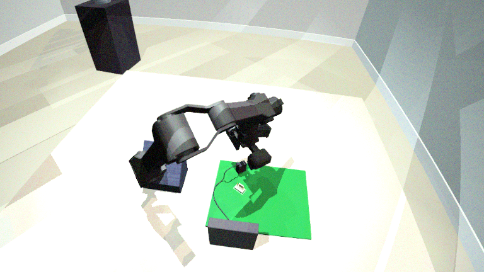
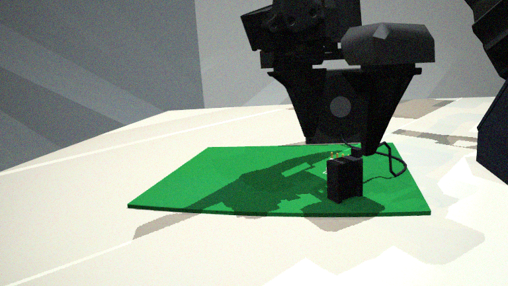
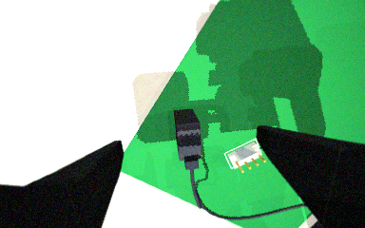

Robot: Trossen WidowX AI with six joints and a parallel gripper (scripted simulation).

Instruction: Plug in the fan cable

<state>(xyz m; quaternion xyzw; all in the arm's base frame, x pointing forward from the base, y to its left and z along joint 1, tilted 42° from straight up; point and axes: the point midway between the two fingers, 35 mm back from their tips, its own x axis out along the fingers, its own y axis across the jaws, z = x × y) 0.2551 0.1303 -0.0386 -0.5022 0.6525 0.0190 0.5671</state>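
The fan plug (image 1: 241, 167) (image 2: 343, 181) (image 3: 188, 138) is a black block standing on the green board (image 1: 288, 215) (image 2: 168, 189) (image 3: 347, 95) near one edge, apart from the header. Its thin dark cable (image 2: 404, 165) (image 3: 238, 218) leaves from the top. The four-pin header (image 1: 239, 187) (image 3: 244, 153) is white with golden pins; in the exterior view it is mostly hidden behind the plug. My gripper (image 2: 340, 147) (image 3: 191, 139) is wide open and empty. In the wrist view the plug shows between the fingers; the right fingertip overlaps the header's edge. Fingertip height above the plug is unclear.
The black fan (image 1: 232, 235) (image 2: 340, 106) stands upright at the board's edge, with the cable curving from it across the board. The arm's blue base block (image 1: 174, 176) stands beside the board. A dark pedestal (image 1: 110, 37) with another arm is far back.
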